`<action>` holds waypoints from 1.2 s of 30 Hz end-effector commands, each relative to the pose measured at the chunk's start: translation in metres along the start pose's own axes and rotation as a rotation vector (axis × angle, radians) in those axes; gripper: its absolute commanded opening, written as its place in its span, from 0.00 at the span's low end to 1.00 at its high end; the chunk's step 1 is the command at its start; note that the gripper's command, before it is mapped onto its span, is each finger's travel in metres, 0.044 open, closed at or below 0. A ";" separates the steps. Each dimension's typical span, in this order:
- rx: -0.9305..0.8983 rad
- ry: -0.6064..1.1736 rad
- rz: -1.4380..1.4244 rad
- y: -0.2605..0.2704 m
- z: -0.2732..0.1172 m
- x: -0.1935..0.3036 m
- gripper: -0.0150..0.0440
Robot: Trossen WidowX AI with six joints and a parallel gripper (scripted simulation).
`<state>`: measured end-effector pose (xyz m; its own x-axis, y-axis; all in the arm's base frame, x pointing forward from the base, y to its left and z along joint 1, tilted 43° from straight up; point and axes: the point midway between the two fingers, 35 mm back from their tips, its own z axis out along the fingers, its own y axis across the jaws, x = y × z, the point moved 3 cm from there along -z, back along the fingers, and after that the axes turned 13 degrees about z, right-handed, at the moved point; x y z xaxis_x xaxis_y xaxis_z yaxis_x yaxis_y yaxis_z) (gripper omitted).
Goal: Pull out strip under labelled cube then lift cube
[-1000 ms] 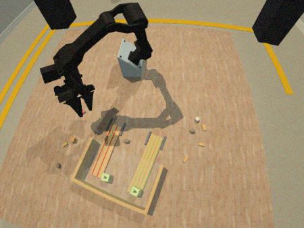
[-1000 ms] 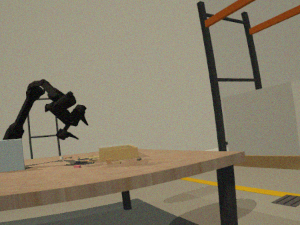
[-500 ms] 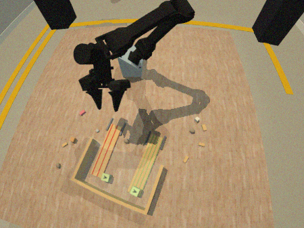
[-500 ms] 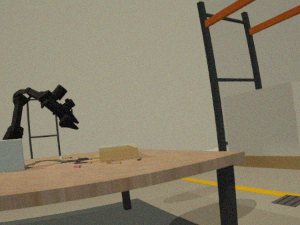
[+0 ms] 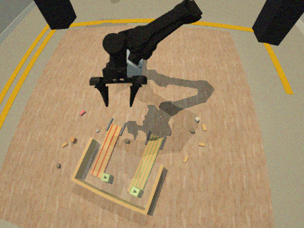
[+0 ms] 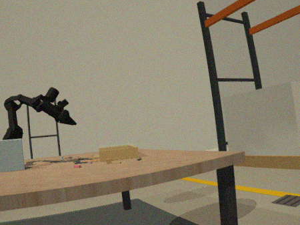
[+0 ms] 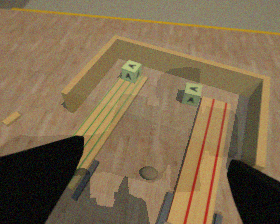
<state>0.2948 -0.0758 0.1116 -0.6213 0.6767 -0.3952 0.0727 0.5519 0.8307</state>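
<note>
Top: one open tool (image 5: pixel 119 105) (image 6: pixel 76 123) (image 7: pixel 155 155), two cubes, two striped strips.

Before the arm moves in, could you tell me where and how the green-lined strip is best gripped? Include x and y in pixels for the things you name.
Probably the green-lined strip (image 5: pixel 148 162) (image 7: pixel 102 122) by its long edges near the cube-free end, from above: it lies flat and narrow, and the cube (image 5: pixel 135 191) (image 7: pixel 131 71) rests at the far end.

low walls (image 5: pixel 109 195) (image 6: pixel 119 153) (image 7: pixel 192 59) block three sides
</note>
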 end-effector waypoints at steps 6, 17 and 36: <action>0.005 -0.003 -0.011 0.000 0.000 0.002 0.93; 0.041 0.161 0.077 0.017 0.035 -0.009 0.67; 0.329 0.772 0.243 0.109 0.143 0.031 0.25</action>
<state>0.3787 0.0146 0.1224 -0.8826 0.4672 0.0522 0.3332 0.5433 0.7706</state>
